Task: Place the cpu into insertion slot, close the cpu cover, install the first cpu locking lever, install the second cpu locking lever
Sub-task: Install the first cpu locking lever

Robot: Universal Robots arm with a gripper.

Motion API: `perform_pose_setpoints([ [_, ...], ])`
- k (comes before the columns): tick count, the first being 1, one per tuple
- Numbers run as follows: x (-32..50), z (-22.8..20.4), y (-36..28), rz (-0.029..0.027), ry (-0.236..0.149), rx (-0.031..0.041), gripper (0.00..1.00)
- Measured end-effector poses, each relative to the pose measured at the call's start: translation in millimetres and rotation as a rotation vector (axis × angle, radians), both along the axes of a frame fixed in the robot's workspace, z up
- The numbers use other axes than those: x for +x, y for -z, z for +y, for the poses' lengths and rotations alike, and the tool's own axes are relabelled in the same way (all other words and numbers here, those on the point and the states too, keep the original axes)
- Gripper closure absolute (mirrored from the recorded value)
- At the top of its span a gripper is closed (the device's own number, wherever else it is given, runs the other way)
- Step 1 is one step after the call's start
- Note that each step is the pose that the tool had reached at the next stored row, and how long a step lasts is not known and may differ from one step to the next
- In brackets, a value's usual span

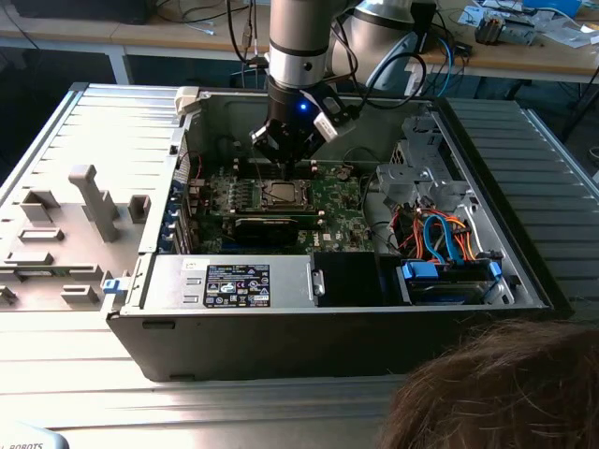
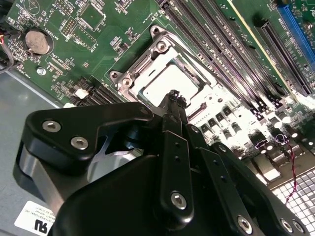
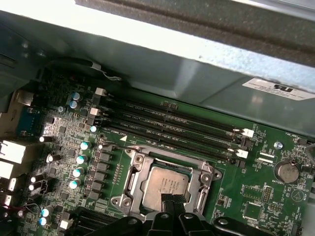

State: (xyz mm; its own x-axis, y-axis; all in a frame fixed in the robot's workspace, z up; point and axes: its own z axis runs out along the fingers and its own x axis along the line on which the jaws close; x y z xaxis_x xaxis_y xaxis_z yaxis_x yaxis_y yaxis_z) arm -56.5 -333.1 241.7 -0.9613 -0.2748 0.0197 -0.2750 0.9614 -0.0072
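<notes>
The small flat square cpu (image 3: 165, 183) with the dull silver-grey top lies seated in the insertion slot (image 3: 119, 200). This is the square socket with a silvery rim on the green circuit board (image 3: 256, 206), inside the open black computer case (image 1: 281, 346). The thin silvery cpu cover (image 3: 196, 189) appears to lie flat around the chip. Whether either locking lever is latched cannot be told. The black hand (image 3: 172, 200) has its fingers drawn together with nothing between them. Its tips are at the edge of the cpu, touching or just above it. Judged from this, the cover-closing step is in hand. Bear on the metal frame, not on the chip top. Press straight down and evenly. Keep clear of the narrow memory slots (image 3: 172, 125) beside the socket.
</notes>
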Motion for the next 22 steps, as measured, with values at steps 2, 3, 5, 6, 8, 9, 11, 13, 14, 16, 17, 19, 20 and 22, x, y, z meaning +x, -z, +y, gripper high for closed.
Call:
perform_pose_setpoints([
  [2,0.0,0.0,0.0,0.0000,-0.004,0.0000,0.89],
  [3,0.0,0.0,0.0,0.0000,-0.005,0.0000,0.89],
  [5,0.0,0.0,0.0,0.0000,-0.007,0.0000,0.89],
  [6,0.0,0.0,0.0,0.0000,-0.008,0.0000,0.89],
  [8,0.0,0.0,0.0,-0.0001,-0.012,0.0000,0.89],
  [9,0.0,0.0,0.0,0.0000,-0.013,0.0000,0.89],
  [11,0.0,0.0,0.0,0.0000,-0.015,0.0000,0.89],
  [13,0.0,0.0,0.0,0.0000,-0.019,0.0000,0.89],
  [14,0.0,0.0,0.0,0.0000,-0.020,0.0000,0.89],
  [16,0.0,0.0,0.0,-0.0001,-0.023,0.0000,0.89],
  [17,0.0,0.0,0.0,0.0000,-0.024,0.0000,0.89],
  [19,0.0,0.0,0.0,0.0000,-0.028,0.0000,0.89],
  [20,0.0,0.0,0.0,0.0000,-0.029,-0.0001,0.89],
  [22,0.0,0.0,0.0,0.0000,-0.033,0.0000,0.89],
])
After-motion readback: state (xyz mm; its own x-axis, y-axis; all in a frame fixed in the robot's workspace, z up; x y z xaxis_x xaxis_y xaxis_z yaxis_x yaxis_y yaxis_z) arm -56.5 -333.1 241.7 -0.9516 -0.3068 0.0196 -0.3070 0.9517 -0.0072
